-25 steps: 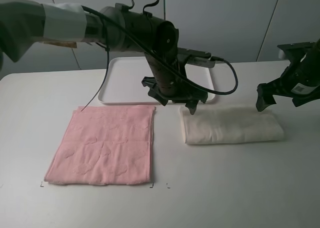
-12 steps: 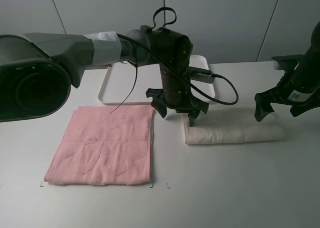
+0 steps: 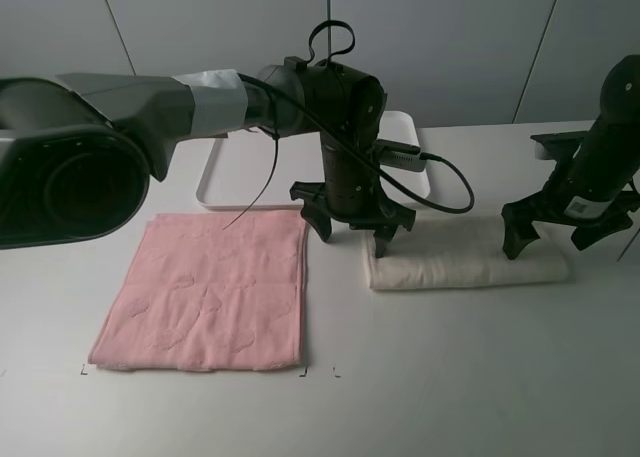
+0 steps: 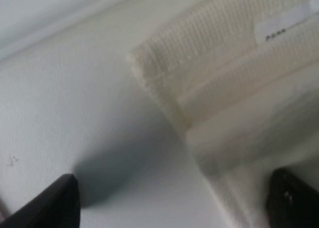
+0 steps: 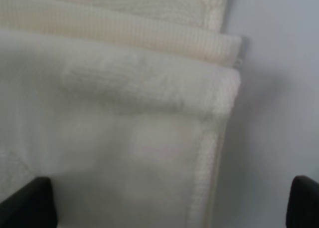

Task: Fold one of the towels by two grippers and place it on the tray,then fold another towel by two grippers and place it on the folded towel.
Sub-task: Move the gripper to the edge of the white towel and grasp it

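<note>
**Both pairs of fingers spread wide over the ends of the folded cream towel**

The left fingers [image 3: 383, 239] [image 4: 55, 203] stand spread wide and hold nothing. In the left wrist view one dark tip hangs over bare counter and the other over cloth, with a folded corner of the cream, off-white terry towel [image 3: 465, 262] [image 4: 234, 88] between them. A small white label [image 4: 284, 24] shows on that end of the cloth. From the high camera one tip sits right at the towel's end nearest the middle of the counter. Whether it presses on the cloth cannot be told.

The right fingers [image 3: 512, 239] [image 5: 27, 203] are likewise spread wide and empty. They straddle the towel's opposite end [image 5: 149, 113], one tip above the cloth and the other above the counter just past its hem.

The cream towel lies folded into a long narrow band on the white counter [image 3: 450, 377], in front of the tray and not on it.

The pale pink terry towel [image 3: 210, 292] lies flat and spread out near the cream one, on the left arm's side, and the two do not touch.

The flat white rectangular plastic tray [image 3: 255, 162] sits behind both towels, partly hidden by the black left arm [image 3: 345, 127].
</note>
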Robot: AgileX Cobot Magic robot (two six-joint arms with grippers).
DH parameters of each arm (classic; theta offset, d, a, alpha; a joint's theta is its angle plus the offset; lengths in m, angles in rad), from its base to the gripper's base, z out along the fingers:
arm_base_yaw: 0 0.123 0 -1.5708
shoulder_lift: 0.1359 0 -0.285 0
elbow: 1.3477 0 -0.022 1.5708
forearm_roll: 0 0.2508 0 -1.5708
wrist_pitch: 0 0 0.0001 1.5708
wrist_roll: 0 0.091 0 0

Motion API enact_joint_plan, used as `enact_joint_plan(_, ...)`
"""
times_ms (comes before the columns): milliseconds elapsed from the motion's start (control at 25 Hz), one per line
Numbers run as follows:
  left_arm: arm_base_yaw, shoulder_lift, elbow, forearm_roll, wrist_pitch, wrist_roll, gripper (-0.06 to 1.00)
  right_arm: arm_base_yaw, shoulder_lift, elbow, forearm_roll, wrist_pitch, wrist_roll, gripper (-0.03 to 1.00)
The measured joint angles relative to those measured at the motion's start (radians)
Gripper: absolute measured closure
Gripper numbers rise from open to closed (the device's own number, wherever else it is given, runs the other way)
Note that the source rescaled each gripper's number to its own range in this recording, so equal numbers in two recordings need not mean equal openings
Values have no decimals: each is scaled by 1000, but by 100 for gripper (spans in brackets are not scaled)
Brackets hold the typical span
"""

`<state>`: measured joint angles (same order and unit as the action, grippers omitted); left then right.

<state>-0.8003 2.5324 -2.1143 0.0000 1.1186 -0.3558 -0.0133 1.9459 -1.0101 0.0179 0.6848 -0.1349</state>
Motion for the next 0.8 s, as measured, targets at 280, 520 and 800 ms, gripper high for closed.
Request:
enact_joint_plan(280,0,0,0,0,0,2,-2,0,34,-2,20,-7,-12,22)
enact_joint_plan(520,0,1,0,0,-2,2,-2,0,50,-9,38,-4,-14,30)
enact_joint_plan(800,-4,2,0,0,-20,2,-2,2,52,-12,82,-1,-32,92)
